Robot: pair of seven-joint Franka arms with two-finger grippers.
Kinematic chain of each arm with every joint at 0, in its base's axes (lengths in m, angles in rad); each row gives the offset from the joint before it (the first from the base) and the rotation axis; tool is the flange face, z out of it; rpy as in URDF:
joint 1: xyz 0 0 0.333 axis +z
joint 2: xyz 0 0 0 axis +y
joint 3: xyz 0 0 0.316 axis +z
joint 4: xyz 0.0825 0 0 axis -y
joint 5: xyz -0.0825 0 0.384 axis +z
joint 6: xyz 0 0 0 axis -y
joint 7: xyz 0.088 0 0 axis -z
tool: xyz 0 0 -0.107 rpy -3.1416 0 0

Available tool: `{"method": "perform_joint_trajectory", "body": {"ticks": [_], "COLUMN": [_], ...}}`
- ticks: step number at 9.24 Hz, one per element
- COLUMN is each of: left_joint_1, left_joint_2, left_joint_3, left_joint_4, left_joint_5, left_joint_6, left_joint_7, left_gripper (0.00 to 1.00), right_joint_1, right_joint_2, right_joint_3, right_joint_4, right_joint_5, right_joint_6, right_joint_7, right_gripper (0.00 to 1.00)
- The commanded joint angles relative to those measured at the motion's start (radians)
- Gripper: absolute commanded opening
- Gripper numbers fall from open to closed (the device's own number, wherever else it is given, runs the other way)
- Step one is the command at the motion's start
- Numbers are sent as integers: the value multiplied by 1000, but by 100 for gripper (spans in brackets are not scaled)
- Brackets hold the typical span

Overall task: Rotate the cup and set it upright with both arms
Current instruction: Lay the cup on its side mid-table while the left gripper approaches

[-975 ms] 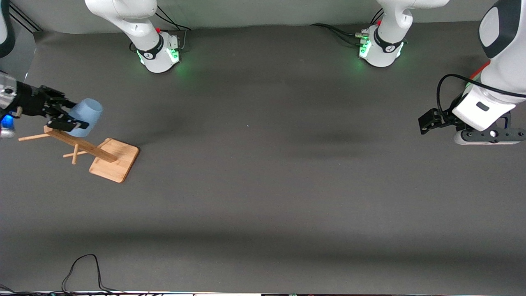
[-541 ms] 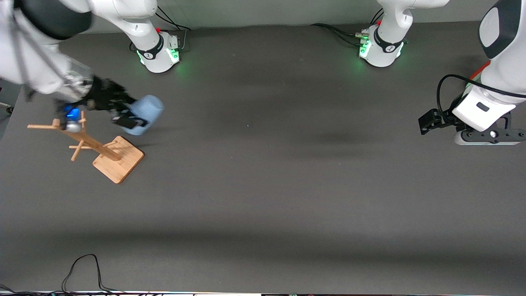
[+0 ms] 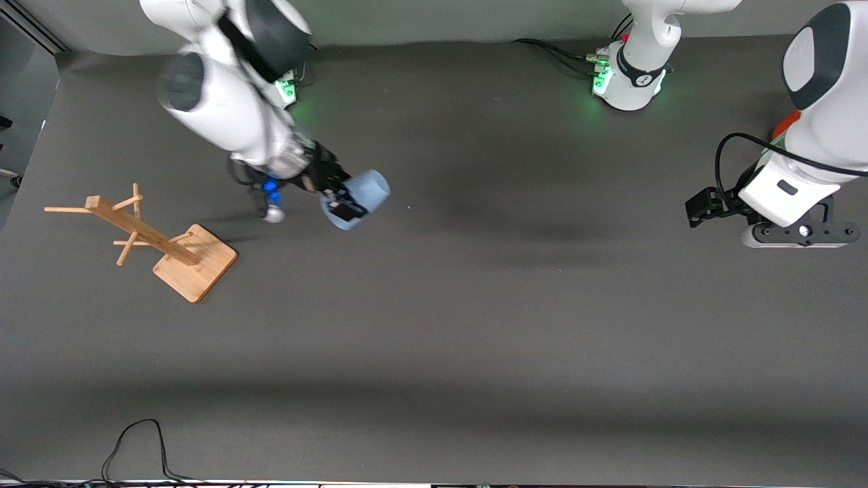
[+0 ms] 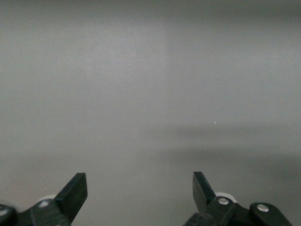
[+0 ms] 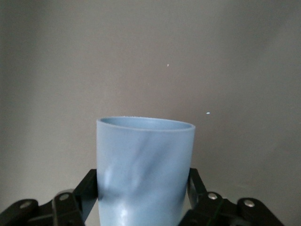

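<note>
The pale-blue cup (image 3: 359,195) is held on its side in the air by my right gripper (image 3: 342,198), over the bare table between the wooden stand and the table's middle. The fingers are shut on the cup's sides. In the right wrist view the cup (image 5: 145,169) fills the space between the two black fingers (image 5: 196,188). My left gripper (image 3: 702,203) waits at the left arm's end of the table, high over the mat. In the left wrist view its fingers (image 4: 75,193) stand wide apart with nothing between them.
A wooden mug stand (image 3: 166,247) with pegs stands on a square base at the right arm's end of the table. A black cable (image 3: 135,444) loops along the table's edge nearest the front camera. Both arm bases (image 3: 627,74) sit along the edge farthest from the front camera.
My right arm has swung the cup away from the wooden stand toward the table's middle. The stand has tipped back upright. The left arm shifted only slightly.
</note>
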Motion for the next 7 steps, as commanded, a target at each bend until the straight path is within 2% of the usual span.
{"method": "perform_joint_trajectory", "body": {"ticks": [1, 2, 3, 4, 6, 7], "left_joint_1": [-10, -11, -11, -13, -19, -23], "left_joint_2": [16, 26, 35, 42, 67, 82], "left_joint_3": [5, 5, 5, 5, 4, 2], "left_joint_4": [17, 17, 17, 17, 17, 24], "left_joint_5": [2, 2, 2, 2, 2, 2], "left_joint_6": [5, 16, 22, 28, 46, 52], "left_joint_7": [-7, -7, -9, -9, -9, -9], "left_gripper": [100, 100, 100, 100, 100, 100], "right_joint_1": [91, 171, 199, 250, 292, 308], "right_joint_2": [272, 404, 507, 588, 705, 724], "right_joint_3": [84, 84, 85, 85, 84, 84], "right_joint_4": [74, 134, 171, 200, 240, 241], "right_joint_5": [-301, -479, -619, -721, -852, -878], "right_joint_6": [80, 91, 90, 91, 90, 88], "right_joint_7": [297, 488, 648, 759, 923, 980], "right_gripper": [58, 58, 58, 58, 58, 87]}}
